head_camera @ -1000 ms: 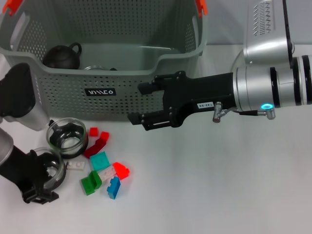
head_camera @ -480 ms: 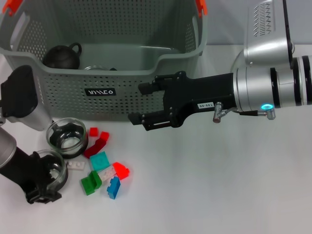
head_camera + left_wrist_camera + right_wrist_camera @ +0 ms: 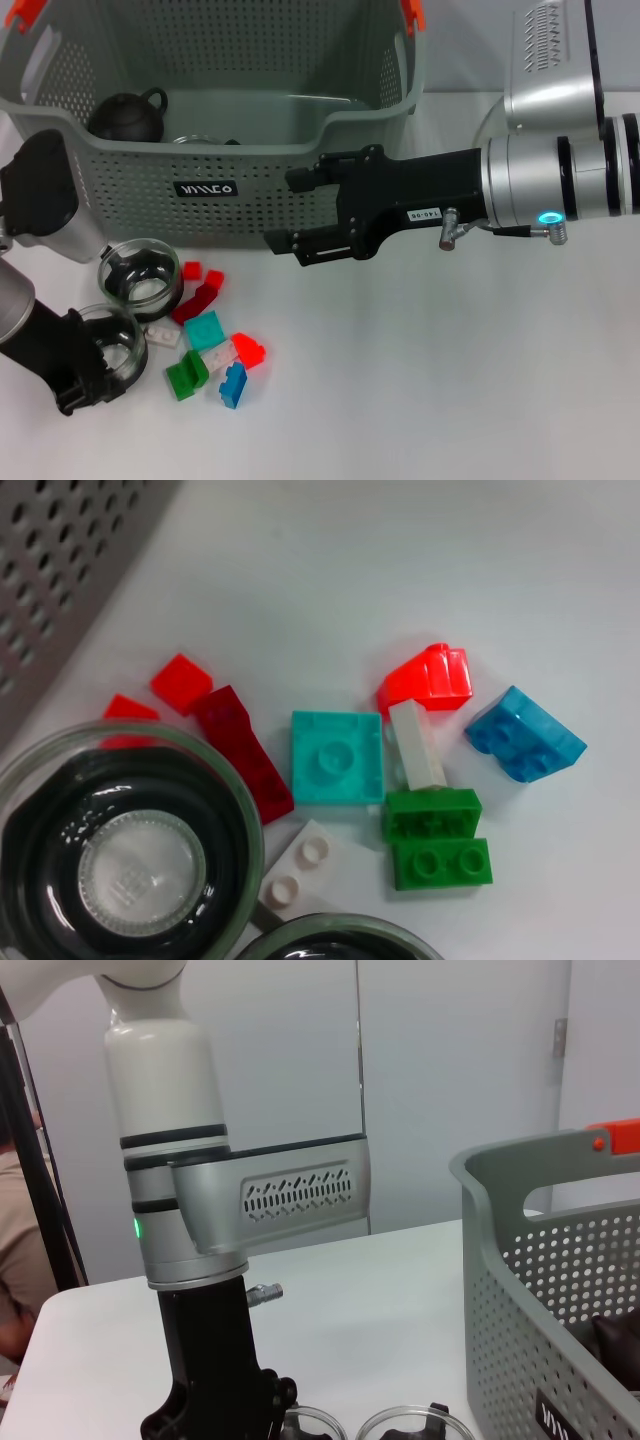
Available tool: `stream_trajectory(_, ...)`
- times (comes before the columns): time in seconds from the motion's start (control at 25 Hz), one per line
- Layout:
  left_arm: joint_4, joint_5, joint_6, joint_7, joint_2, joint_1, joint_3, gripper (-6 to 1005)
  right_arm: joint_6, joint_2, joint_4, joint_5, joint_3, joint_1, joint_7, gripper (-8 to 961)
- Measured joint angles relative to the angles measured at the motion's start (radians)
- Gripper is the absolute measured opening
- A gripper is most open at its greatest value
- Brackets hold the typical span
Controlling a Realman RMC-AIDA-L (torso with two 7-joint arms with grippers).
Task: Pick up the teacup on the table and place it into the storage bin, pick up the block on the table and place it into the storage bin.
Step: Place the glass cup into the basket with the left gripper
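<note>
1. Head view: storage bin (image 3: 200,200) sat at rear of table (image 3: 450,380), black label (image 3: 205,188) on near wall, orange-red clips (image 3: 22,12) on rim. Dark teapot (image 3: 130,115) inside bin, on robot's left.
2. Head view: two glass teacups in front of bin, on table; far teacup (image 3: 140,278) free, near teacup (image 3: 112,340) touching left gripper (image 3: 95,370) at the rim. Fingers at near teacup; whether they grasped it: cannot tell.
3. Head view: blocks clustered just beside teacups: red block (image 3: 191,269), dark red block (image 3: 197,298), teal block (image 3: 205,329), green block (image 3: 186,375), blue block (image 3: 233,384), bright red block (image 3: 250,349).
4. Head view: right gripper (image 3: 285,212) hovered over near wall of bin, fingers spread apart, nothing held.
5. L wrist view: same blocks seen close, plus white block (image 3: 417,745) betw. bright red and green, flat white plate (image 3: 300,868) touching teacup rim.
6. R wrist view: bin wall on one side, left arm (image 3: 190,1260) upright, two teacup rims beside its base.
</note>
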Motion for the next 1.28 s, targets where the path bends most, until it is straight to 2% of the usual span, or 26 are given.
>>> stream_trajectory(0.08, 0.0, -0.002, 0.003, 0.0, 0.0, 0.001, 0.001, 78, -0.002, 0.0, 0.0, 0.0, 0.0, 0.0, 0.0, 804)
stream_trajectory(0.52, 0.055, -0.068, 0.096, -0.004, -0.001, 0.037, -0.029, 45, -0.005, 0.0, 0.002, 0.0, 0.0, 0.0, 0.0, 804)
stream_trajectory(0.8, 0.112, -0.21, 0.189, -0.004, 0.0, 0.065, -0.18, 44, -0.005, -0.001, 0.002, 0.0, 0.0, -0.001, -0.002, 803)
stream_trajectory(1.04, 0.101, -0.293, 0.267, -0.009, 0.003, 0.064, -0.258, 42, -0.005, -0.002, 0.002, 0.0, 0.001, 0.0, -0.001, 803)
stream_trajectory(1.16, 0.086, -0.396, 0.316, -0.058, 0.007, 0.054, -0.301, 45, -0.014, -0.003, 0.003, 0.0, 0.011, 0.001, 0.004, 803)
stream_trajectory(1.28, 0.056, -0.519, 0.32, -0.103, 0.014, 0.057, -0.304, 49, -0.039, -0.003, 0.006, -0.001, 0.035, -0.002, -0.003, 802)
